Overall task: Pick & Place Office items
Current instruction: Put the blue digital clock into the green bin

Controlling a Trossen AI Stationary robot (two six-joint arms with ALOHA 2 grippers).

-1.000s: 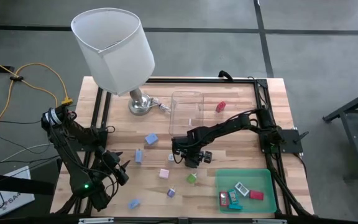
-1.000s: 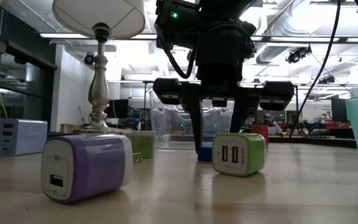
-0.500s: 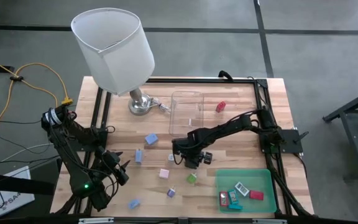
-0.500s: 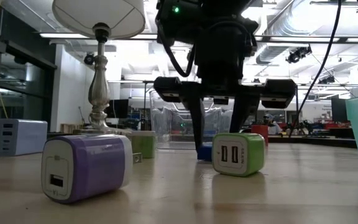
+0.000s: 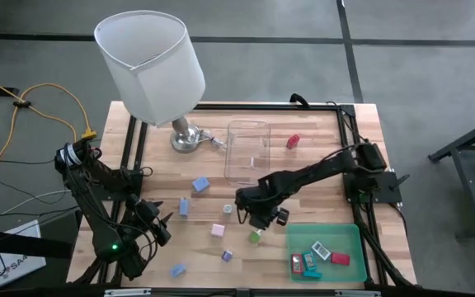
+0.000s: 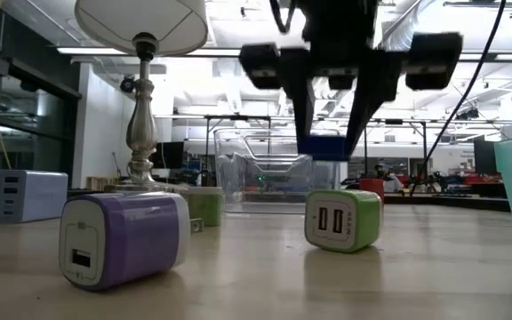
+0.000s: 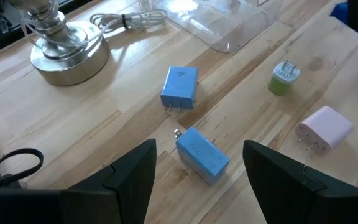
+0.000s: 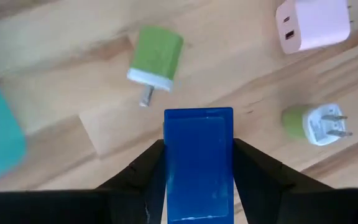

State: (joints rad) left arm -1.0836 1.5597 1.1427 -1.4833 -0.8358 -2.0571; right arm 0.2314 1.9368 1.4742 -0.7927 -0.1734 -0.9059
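right claw (image 8: 197, 186) pinching blue box (image 8: 198, 162), lifted off table (image 5: 320, 165) | advice: carry level over green tray (image 5: 349, 235), release low | left claw (image 7: 197, 180) spread, waiting

- Right arm stretches across the bench middle; its tool (image 5: 261, 216) hangs raised above the surface, fingers (image 8: 149, 180) clamped on a blue piece (image 8: 198, 163).
- Left arm sits folded at the near-left corner, its tool (image 7: 197, 186) spread wide, holding nothing.
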